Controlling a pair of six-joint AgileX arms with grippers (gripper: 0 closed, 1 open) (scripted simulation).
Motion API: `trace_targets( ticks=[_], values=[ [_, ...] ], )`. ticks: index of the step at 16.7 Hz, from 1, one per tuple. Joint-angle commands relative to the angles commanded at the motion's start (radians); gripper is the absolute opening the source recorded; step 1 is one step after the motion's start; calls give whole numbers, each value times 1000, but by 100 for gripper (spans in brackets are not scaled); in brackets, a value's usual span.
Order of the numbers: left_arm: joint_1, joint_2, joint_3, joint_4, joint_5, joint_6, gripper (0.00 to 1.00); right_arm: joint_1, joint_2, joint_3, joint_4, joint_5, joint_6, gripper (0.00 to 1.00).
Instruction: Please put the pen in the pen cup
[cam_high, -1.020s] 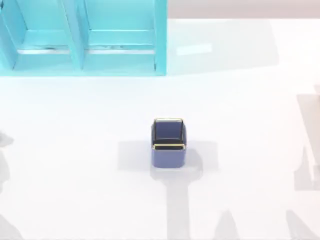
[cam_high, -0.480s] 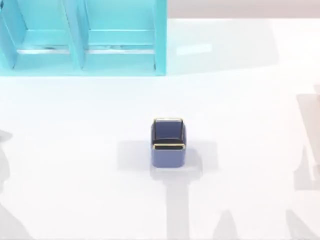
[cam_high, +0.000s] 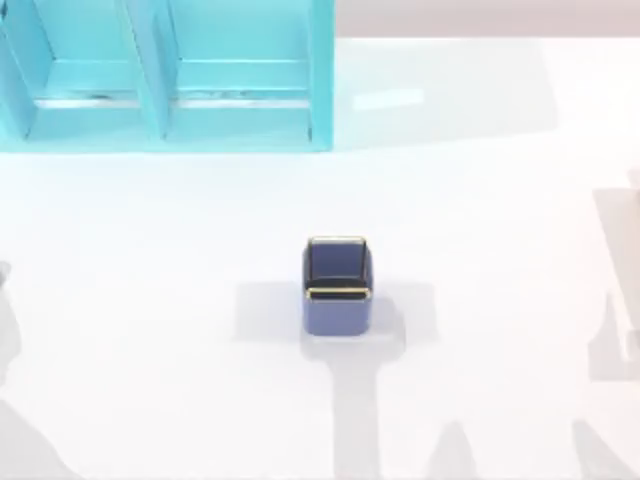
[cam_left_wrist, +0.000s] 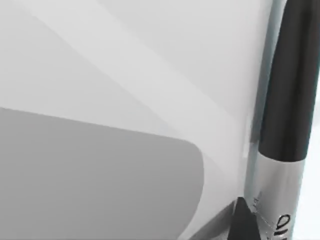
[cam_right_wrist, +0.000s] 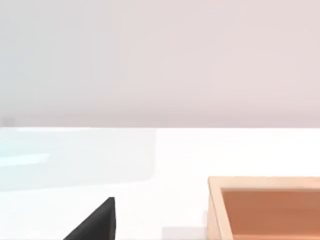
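Observation:
The pen cup, small, square and blue with a thin gold rim and a dark inside, stands upright near the middle of the white table in the top view. In the left wrist view the pen runs very close to the camera, black along one length and silver with dark lettering along the other. A dark piece of my left gripper sits right beside its silver part; whether it grips the pen I cannot tell. A dark corner of my right gripper shows low in the right wrist view, above the bare table.
A large turquoise shelf unit fills the table's back left. A shallow wooden tray lies near the right gripper. Arm shadows fall at the table's left and right edges and along its front.
The arm shadows at the table's left edge have shifted and grown at the front left corner. The pen cup has not moved.

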Motion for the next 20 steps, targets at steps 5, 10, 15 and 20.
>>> trace_targets(
  ticks=[5,10,15,20],
  values=[
    [0,0,0,0,0,0,0,0,0,0,0,0,0,100],
    [0,0,0,0,0,0,0,0,0,0,0,0,0,100],
    [69,-183,54,-383,-96,110,0,0,0,0,0,0,0,100],
    [184,-365,58,-645,-43,210,0,0,0,0,0,0,0,100]
  ],
)
